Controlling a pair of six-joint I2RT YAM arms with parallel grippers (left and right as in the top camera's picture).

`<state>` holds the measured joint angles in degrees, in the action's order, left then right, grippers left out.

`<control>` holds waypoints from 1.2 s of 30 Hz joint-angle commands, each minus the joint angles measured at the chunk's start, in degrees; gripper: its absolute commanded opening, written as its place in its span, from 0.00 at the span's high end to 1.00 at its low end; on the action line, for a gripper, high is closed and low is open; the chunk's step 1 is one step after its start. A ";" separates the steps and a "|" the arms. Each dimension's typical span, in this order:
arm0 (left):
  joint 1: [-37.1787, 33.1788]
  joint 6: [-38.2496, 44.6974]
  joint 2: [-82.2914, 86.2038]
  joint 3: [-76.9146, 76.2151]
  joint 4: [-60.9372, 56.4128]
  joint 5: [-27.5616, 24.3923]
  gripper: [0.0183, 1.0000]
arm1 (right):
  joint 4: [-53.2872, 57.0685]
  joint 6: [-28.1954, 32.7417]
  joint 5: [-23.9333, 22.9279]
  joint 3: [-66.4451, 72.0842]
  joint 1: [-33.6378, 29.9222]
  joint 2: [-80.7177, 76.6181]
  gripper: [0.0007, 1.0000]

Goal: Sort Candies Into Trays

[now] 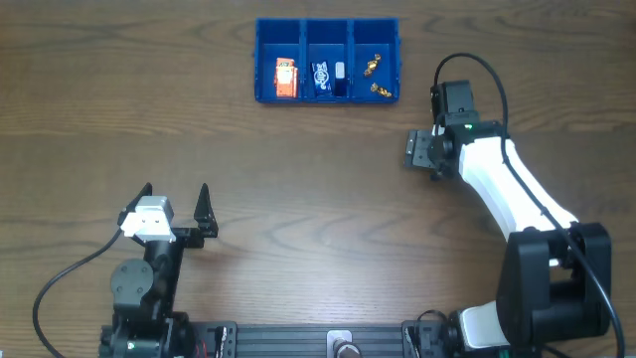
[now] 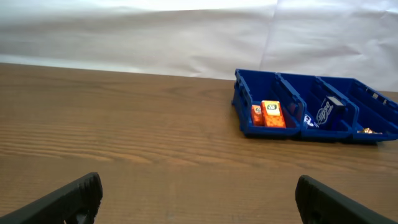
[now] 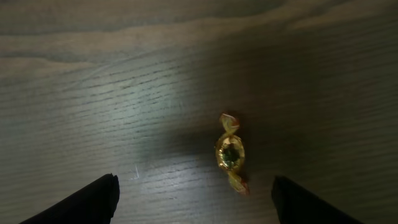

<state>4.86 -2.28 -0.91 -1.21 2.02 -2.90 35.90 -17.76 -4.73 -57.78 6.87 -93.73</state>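
One blue tray (image 1: pixel 260 60) has three compartments. There are three gold-wrapped candies (image 1: pixel 374 62): two in the tray's right compartment and one loose gold candy (image 3: pixel 230 152) on the wooden table (image 1: pixel 298 199). Two orange candies (image 2: pixel 272 114) lie in the left compartment. The middle compartment seems to hold two pieces: one blue-wrapped candy (image 2: pixel 321 114) and one small dark piece (image 2: pixel 334 102).

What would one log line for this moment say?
right hand open above gold candy; left hand open, empty; tray holds candies
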 commanded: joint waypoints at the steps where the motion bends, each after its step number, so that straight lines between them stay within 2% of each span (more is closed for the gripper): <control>1: -0.35 0.42 0.26 0.94 2.38 0.35 0.00 | -0.70 -0.52 0.35 0.09 -1.57 -4.55 0.20; 3: -0.35 0.42 0.26 0.94 2.38 0.33 0.00 | -0.79 -1.95 -0.13 0.09 -2.58 -6.01 0.21; 15: -0.35 0.42 0.26 0.94 2.38 0.35 0.00 | -3.21 -1.66 -0.31 0.09 -4.28 -9.38 0.22; 21: -0.35 0.42 0.26 0.94 2.38 0.35 0.00 | -3.10 -1.68 -0.31 0.13 -4.28 -9.49 0.35; 25: -0.35 0.42 0.26 0.94 2.38 0.33 0.00 | -3.48 -1.68 -0.31 0.46 -4.28 -9.49 0.47; 29: -0.35 0.42 0.26 0.94 2.38 0.35 0.00 | -3.43 -1.68 -0.31 0.46 -4.28 -9.49 0.53; 33: -0.35 0.42 0.26 0.94 2.38 0.33 0.00 | -3.52 -1.68 -0.31 0.52 -4.28 -9.51 0.68; 36: -0.35 0.42 0.26 0.94 2.38 0.35 0.00 | -3.52 -1.70 -0.31 0.52 -4.28 -9.51 0.73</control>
<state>4.86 -2.28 -0.91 -1.21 2.02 -2.90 32.49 -19.31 -4.51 -57.78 2.85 -102.69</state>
